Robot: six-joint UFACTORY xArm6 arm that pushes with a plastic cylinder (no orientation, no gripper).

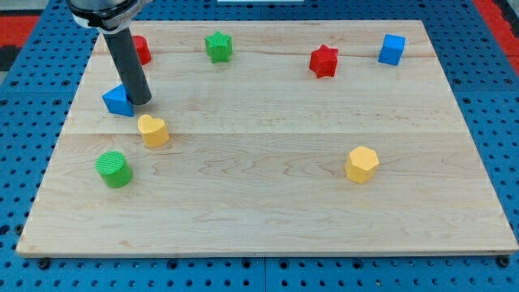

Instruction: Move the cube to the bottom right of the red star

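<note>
The blue cube (392, 49) sits near the view's top right, to the right of the red star (323, 61). My tip (140, 101) rests far away on the view's left, touching the right side of a blue triangular block (117, 100). The rod rises from there toward the top left and partly hides a red block (141, 49) behind it.
A green star (218, 46) lies at the top centre. A yellow heart-like block (152, 130) sits just below my tip, a green cylinder (114, 169) lower left, a yellow hexagonal block (362, 164) at the right. The wooden board (268, 227) lies on a blue pegboard.
</note>
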